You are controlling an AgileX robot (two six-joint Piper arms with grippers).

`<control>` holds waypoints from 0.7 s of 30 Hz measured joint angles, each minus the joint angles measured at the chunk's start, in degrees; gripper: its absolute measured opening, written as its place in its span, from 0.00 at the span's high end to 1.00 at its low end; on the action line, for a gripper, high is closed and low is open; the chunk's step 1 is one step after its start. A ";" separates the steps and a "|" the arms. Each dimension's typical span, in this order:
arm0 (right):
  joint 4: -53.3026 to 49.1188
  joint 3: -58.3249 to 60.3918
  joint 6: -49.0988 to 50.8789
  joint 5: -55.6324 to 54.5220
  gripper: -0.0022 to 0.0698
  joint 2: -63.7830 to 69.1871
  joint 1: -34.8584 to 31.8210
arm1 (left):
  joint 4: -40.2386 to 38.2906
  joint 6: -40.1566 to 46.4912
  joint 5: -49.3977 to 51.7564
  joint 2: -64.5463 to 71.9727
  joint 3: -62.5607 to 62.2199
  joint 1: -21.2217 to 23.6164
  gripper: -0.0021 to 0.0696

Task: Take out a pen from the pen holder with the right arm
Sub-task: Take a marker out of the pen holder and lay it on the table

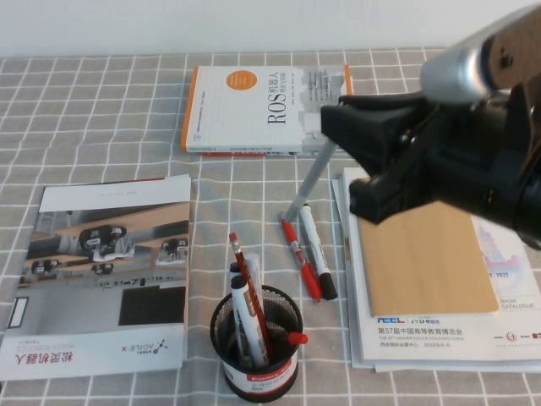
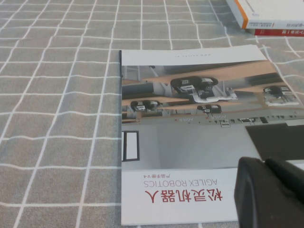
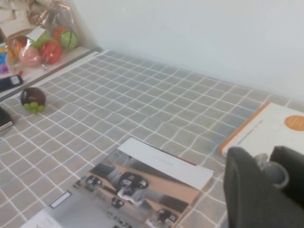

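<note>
A black mesh pen holder [image 1: 254, 345] stands at the table's front centre with several pens and markers in it. My right gripper [image 1: 338, 135] hangs over the table right of centre, shut on a grey pen [image 1: 307, 184] that slants down toward the cloth. The pen's round end [image 3: 274, 174] shows between the dark fingers [image 3: 247, 190] in the right wrist view. A red marker [image 1: 300, 258] and a black marker [image 1: 318, 254] lie side by side on the cloth under it. My left gripper [image 2: 266, 164] is shut and empty over the brochure's corner; it is out of the high view.
An AgileX brochure [image 1: 101, 271] lies front left. A white and orange ROS book [image 1: 254, 108] sits at the back. A stack of papers with a tan notebook [image 1: 427, 262] is on the right. Fruit [image 3: 47, 42] lies off the far left edge.
</note>
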 joint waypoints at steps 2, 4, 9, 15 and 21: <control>0.86 -0.73 -0.66 3.56 0.90 0.89 -2.61 | 0.00 0.00 0.00 0.00 0.00 0.00 0.98; 1.19 -0.96 -0.78 7.14 0.90 2.13 -4.53 | 0.00 0.00 0.00 0.00 0.00 0.00 0.98; 0.84 -1.27 -0.71 12.68 0.90 5.27 -9.50 | 0.00 0.00 0.00 0.00 0.00 0.00 0.98; -18.77 -5.75 19.90 22.97 0.90 8.43 -17.00 | 0.00 0.00 0.00 0.00 0.00 0.00 0.98; -38.78 -17.23 41.35 41.21 0.90 16.87 -18.60 | 0.00 0.00 0.00 0.00 0.00 0.00 0.98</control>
